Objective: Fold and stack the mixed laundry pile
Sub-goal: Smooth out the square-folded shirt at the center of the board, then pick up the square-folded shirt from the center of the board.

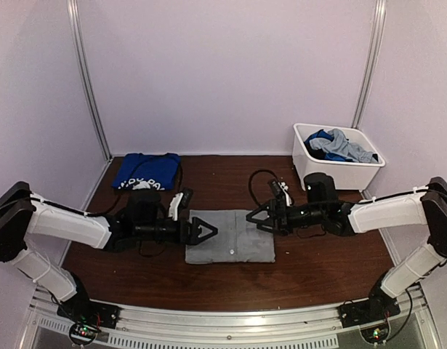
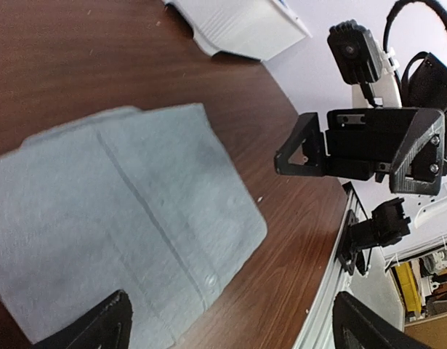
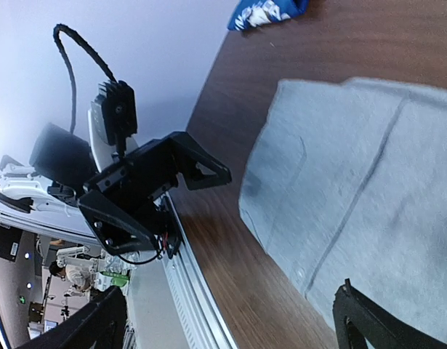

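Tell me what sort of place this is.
Probably a robot lab test booth, not a home: plain walls with metal framing, an aluminium rail carrying the arm bases, and a folded grey garment on a wooden table.

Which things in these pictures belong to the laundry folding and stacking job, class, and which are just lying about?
Part of the job:
- grey garment, folded flat in the middle
- blue shirt with white print, folded at the back left
- blue and grey clothes, heaped in the white bin

Just there:
- white bin
- wooden table
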`<action>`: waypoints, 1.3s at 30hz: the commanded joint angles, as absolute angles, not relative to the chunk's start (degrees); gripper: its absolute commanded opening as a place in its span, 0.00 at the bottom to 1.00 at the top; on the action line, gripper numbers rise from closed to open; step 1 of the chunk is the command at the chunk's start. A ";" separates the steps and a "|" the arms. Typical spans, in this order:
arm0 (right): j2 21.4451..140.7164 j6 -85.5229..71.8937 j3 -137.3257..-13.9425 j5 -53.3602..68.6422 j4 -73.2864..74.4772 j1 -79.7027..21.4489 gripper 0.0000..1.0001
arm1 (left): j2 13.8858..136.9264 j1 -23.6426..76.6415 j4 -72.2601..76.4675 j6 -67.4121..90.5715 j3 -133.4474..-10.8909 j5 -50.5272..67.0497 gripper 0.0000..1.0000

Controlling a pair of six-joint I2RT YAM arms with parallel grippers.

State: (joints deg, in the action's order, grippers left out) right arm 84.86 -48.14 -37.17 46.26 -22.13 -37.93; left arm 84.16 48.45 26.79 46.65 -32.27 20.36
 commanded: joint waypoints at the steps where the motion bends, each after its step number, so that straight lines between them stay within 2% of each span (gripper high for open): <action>1: 89.02 -43.01 -46.31 46.61 -17.40 -37.12 1.00 | 86.53 48.08 18.56 38.58 -41.84 17.82 0.98; 11: 106.05 -42.63 -57.87 49.33 -22.05 -33.68 1.00 | 103.24 44.26 26.04 39.65 -53.03 19.85 0.98; 23: 117.25 -37.46 -59.58 48.94 -20.08 -27.30 0.97 | 110.02 35.50 28.03 40.51 -44.91 16.25 0.98; 28: 106.19 -35.57 -59.59 48.36 -14.18 -27.38 0.93 | 98.86 35.71 22.37 32.94 -43.33 10.86 0.98; 32: 93.96 -31.23 -58.17 45.49 -2.88 -27.00 0.93 | 87.30 41.82 7.54 16.75 -48.47 -1.37 0.98; 35: 88.02 -29.43 -55.39 43.75 3.21 -25.86 0.93 | 85.37 49.30 2.19 5.91 -52.22 -12.01 0.98; 39: 81.25 -30.19 -49.76 43.49 5.30 -24.25 0.94 | 87.61 58.57 1.02 -4.99 -55.00 -19.90 0.98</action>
